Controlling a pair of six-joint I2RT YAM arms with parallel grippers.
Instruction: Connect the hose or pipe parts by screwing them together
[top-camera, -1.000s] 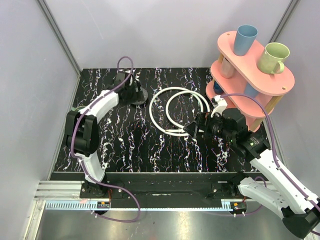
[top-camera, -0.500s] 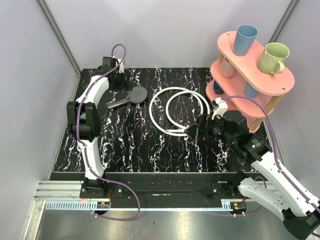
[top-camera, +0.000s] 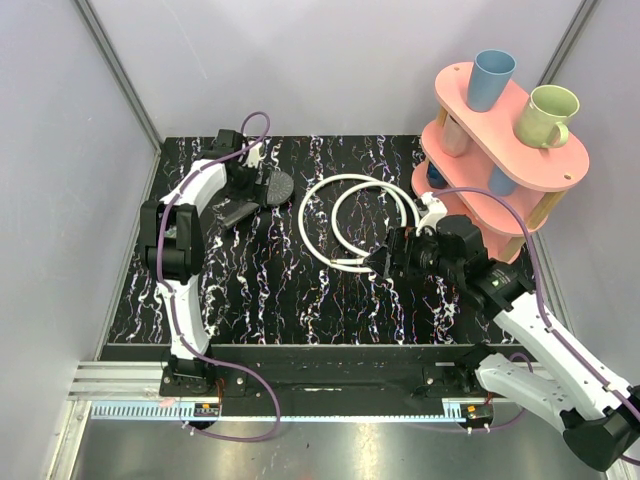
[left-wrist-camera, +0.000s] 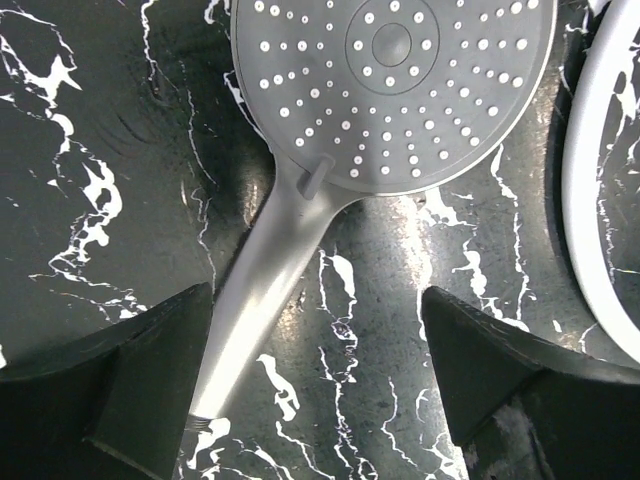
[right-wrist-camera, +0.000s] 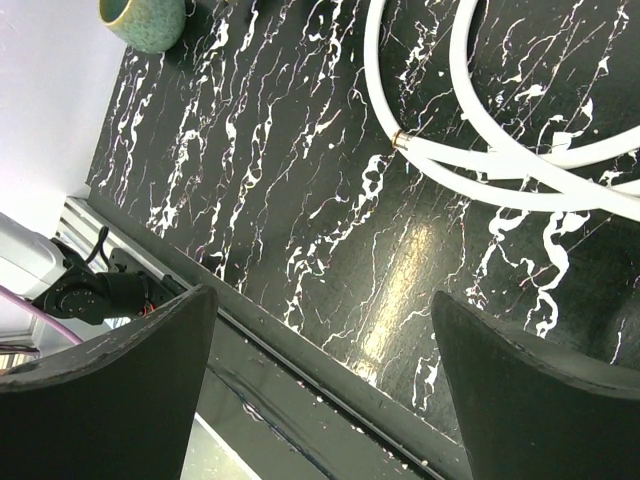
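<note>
Over shower head (left-wrist-camera: 390, 90), L end effector (left-wrist-camera: 316, 296) released, R end effector (right-wrist-camera: 322, 295) released nr hose (right-wrist-camera: 500, 170).

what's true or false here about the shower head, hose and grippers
1. The shower head lies spray face up. True.
2. The left gripper is clamped on the shower head's handle. False: its jaws stand open over it.
3. The hose is screwed onto the shower head. False: it lies coiled apart from it.
4. The right gripper is open and empty. True.
5. The mug on the pink shelf is green. True.
</note>
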